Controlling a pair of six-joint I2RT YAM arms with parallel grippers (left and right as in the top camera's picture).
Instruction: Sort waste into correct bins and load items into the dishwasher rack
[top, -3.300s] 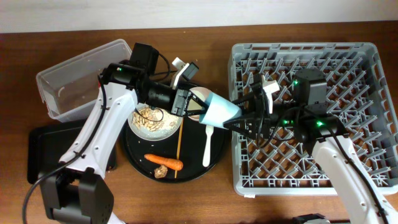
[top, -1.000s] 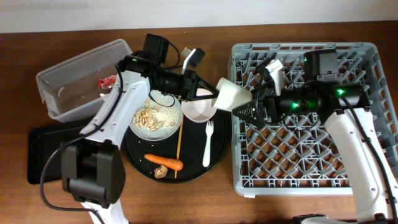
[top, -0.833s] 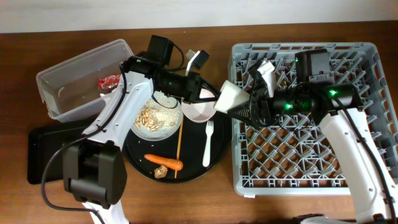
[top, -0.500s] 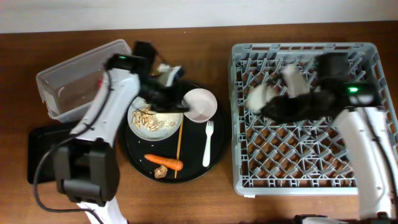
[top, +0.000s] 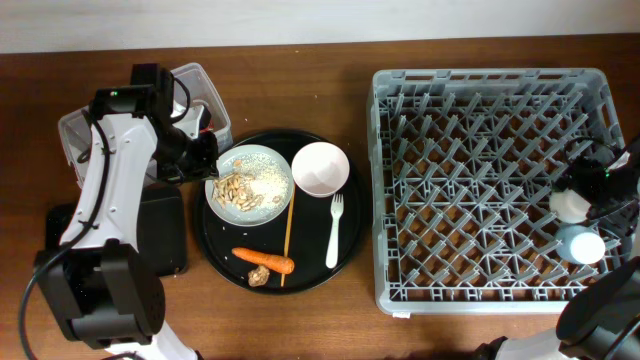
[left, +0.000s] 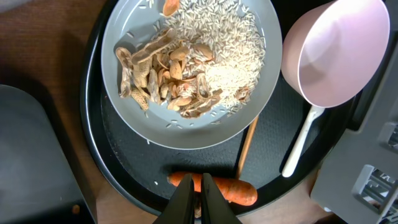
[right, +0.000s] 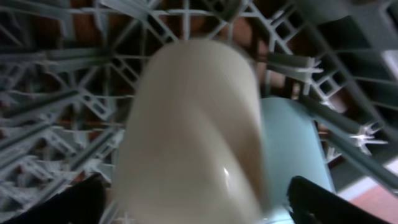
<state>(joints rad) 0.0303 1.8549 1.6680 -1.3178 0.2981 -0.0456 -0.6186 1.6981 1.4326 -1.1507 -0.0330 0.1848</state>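
My left gripper (top: 200, 155) is shut and empty at the left edge of the white plate (top: 262, 158), which holds peanut-shell-and-rice scraps (top: 240, 190). In the left wrist view its fingertips (left: 200, 193) hang over the orange carrot (left: 233, 190), below the plate (left: 186, 134) and scraps (left: 180, 74). The bowl (top: 320, 168), white fork (top: 334, 230), carrot (top: 265, 260) and brown bits (top: 258, 277) lie on the round black tray. My right gripper (top: 590, 195) is letting go of the small white cup (top: 568, 203) low in the grey rack (top: 480, 130), next to the light-blue cup (top: 585, 245). The right wrist view shows both cups, white (right: 193, 124) and blue (right: 286, 143).
The clear tub (top: 80, 150) stands at the far left, partly under my left arm. The flat black tray (top: 165, 230) lies in front of it. A thin wooden stick (top: 289, 230) lies on the round black tray (top: 215, 260). The red wrapper is mostly hidden.
My right gripper carried the white cup from the rack's left edge to its far right side. My left arm swung back from the bowl to the plate's left side.
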